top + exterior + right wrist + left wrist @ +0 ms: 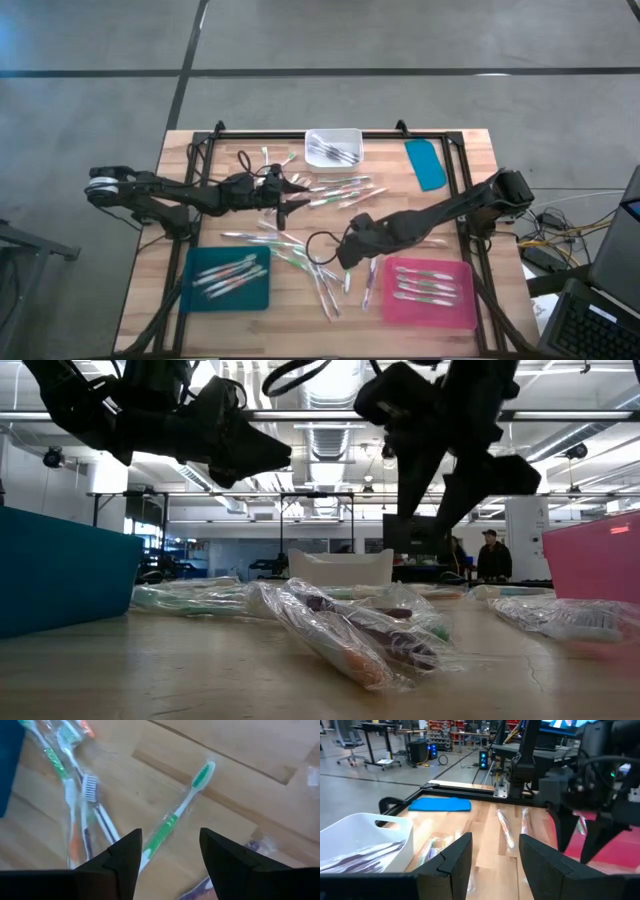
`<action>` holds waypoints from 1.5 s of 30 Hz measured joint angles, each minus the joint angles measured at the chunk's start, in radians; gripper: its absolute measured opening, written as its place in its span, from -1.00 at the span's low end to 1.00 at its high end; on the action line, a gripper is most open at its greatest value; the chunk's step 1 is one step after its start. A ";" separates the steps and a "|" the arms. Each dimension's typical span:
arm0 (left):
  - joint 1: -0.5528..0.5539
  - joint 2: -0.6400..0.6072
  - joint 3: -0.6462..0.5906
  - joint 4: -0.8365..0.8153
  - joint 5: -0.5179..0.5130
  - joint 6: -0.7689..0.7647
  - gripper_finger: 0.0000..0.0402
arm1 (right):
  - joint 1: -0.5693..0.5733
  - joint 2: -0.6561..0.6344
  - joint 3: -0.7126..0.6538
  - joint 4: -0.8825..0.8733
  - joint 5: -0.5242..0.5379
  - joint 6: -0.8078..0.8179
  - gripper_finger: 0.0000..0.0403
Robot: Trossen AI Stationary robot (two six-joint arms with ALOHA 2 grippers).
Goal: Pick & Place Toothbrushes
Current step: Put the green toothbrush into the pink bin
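The right gripper (167,857) is hanging over the middle of the table (470,150), fingers spread and holding nothing. Directly beneath the gap in its own wrist view a green toothbrush (177,817) in a clear wrapper is lying flat on the wood. Its long axis is running straight out from between the fingers, handle end toward the gripper and bristle head away, so the fingers are standing to either side of the handle rather than across its ends (a straight descent looks to be what the pick calls for). Just beside it another wrapped bundle (75,805), with orange and green brushes, is crossing at an angle, near enough to be snagged.

From above, the right gripper (340,250) is sitting among the loose toothbrushes (305,260) between the teal tray (195,295) and the pink tray (465,315), both already holding some. The left gripper (290,188) is waiting farther back, near the white bin (345,135), also spread and empty, so the right arm is the nearer one to the green brush.

The overhead view is giving the layout but not which brush is lined up; the right wrist view settles that. The low view is showing both grippers clear above the wrapped brushes (350,625), height the top view cannot give.
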State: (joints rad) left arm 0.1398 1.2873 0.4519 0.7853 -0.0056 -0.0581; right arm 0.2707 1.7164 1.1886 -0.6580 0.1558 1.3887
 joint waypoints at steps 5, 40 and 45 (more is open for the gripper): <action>0.001 0.000 0.000 0.000 -0.022 0.010 -0.17 | 0.000 0.000 -0.084 0.157 0.000 0.002 -0.11; 0.003 0.000 0.000 -0.001 -0.027 0.010 -0.17 | -0.137 0.158 -0.123 0.271 -0.024 -0.160 -0.26; 0.003 0.000 0.000 -0.001 -0.029 0.009 -0.17 | -0.166 0.159 -0.128 0.269 0.033 -0.204 -0.41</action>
State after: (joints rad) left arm 0.1425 1.2873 0.4519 0.7845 -0.0349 -0.0486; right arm 0.1048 1.8759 1.0604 -0.3895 0.1891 1.1848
